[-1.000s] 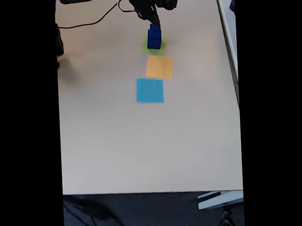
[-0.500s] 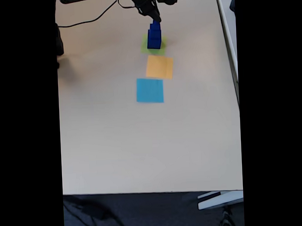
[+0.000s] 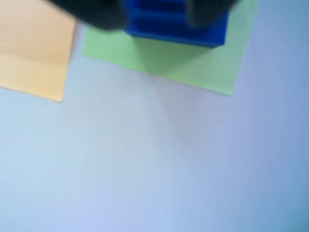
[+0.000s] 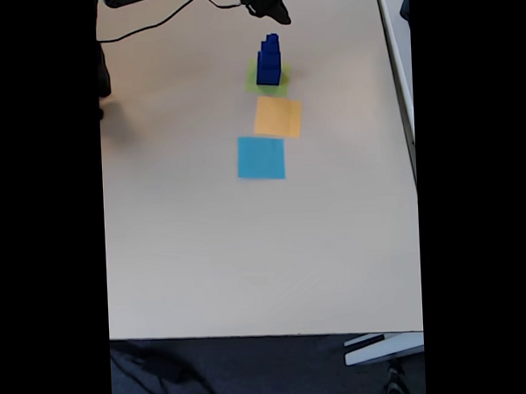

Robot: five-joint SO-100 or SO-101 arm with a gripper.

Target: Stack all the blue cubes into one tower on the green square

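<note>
The blue cubes (image 4: pixel 268 61) stand as one stepped tower on the green square (image 4: pixel 267 81), at the far side of the table in the fixed view. My gripper (image 4: pixel 275 11) hovers just beyond the tower's top, clear of it. In the wrist view the tower (image 3: pixel 176 24) rises from the green square (image 3: pixel 169 60) at the top edge. Two dark blurred fingers (image 3: pixel 91 14) show in front of the tower, nearly closed, and nothing is held between them.
An orange square (image 4: pixel 278 117) and a light-blue square (image 4: pixel 261 157) lie in a row nearer the camera than the green one. The orange square (image 3: pixel 34 48) borders the green one in the wrist view. A black cable (image 4: pixel 151 27) runs across the far left of the table.
My gripper has drawn back from the tower's top toward the far edge of the table. The tower stays standing on the green square.
</note>
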